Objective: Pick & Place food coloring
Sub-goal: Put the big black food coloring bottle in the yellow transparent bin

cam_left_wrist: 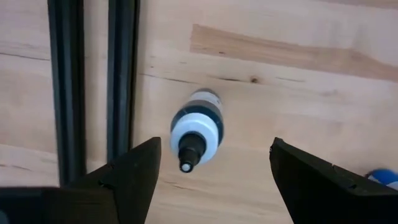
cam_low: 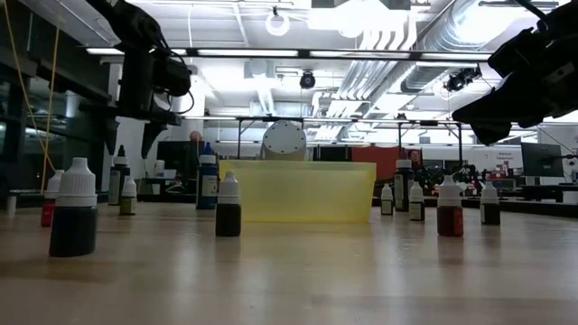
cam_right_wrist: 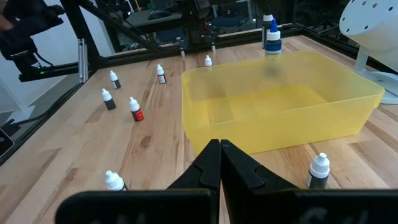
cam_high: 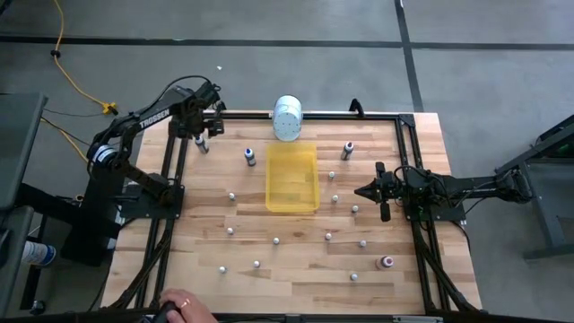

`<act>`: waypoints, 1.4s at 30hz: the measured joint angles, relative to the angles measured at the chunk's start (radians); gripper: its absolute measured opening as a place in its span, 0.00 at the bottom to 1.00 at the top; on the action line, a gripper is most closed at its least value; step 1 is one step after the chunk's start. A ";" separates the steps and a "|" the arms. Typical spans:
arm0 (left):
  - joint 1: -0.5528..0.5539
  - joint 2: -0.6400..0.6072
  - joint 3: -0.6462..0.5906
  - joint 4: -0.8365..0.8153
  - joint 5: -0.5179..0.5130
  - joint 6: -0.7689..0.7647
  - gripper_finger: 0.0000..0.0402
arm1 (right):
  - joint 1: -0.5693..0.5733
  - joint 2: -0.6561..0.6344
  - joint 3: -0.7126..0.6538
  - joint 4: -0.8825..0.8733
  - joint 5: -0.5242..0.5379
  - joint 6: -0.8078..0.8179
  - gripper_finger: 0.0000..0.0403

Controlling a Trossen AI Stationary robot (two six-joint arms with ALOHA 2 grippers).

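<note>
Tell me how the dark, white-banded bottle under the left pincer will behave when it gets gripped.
The dark bottle with a white band and narrow black tip stands upright between the open left pincer fingers. It looks rigid, so it should probably hold shape. Its round body may slip or twist. Tall and narrow, it would likely tip if nudged off-centre.

A yellow rectangular tray (cam_high: 292, 178) is set on the wooden table (cam_high: 269, 287), nearer its far edge than its near edge and about midway between the left and right edges. 1 large white cylindrical container (cam_high: 287, 117) is laid at the far edge, just beyond the tray. A person's hand (cam_high: 184, 308) is seen at the near edge, toward the left corner.
</note>
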State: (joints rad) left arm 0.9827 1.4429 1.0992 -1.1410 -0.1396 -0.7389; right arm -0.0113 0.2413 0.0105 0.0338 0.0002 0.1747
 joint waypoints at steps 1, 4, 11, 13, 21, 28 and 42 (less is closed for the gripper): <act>0.006 0.000 0.000 -0.001 0.004 -0.026 0.72 | 0.000 0.000 0.000 0.000 0.000 0.000 0.00; 0.010 0.000 -0.012 0.010 0.004 -0.117 0.72 | 0.000 0.000 0.000 0.000 0.000 0.000 0.00; 0.013 0.000 -0.077 0.049 0.013 -0.184 0.72 | 0.000 0.000 0.000 0.000 0.000 0.000 0.00; 0.012 0.000 -0.096 0.064 0.016 -0.199 0.72 | 0.000 0.000 0.000 0.000 0.000 0.000 0.00; 0.012 0.000 -0.129 0.146 0.028 -0.239 0.72 | 0.000 0.000 0.000 0.000 0.000 0.000 0.00; 0.012 0.000 -0.129 0.166 0.029 -0.239 0.72 | 0.000 0.000 0.000 0.000 0.000 0.000 0.00; 0.012 -0.033 -0.112 0.131 -0.087 -0.229 0.72 | 0.000 0.000 0.000 0.000 0.000 0.000 0.00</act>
State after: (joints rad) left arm 0.9951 1.4101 0.9874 -1.0100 -0.2267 -0.9678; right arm -0.0113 0.2413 0.0105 0.0336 0.0003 0.1749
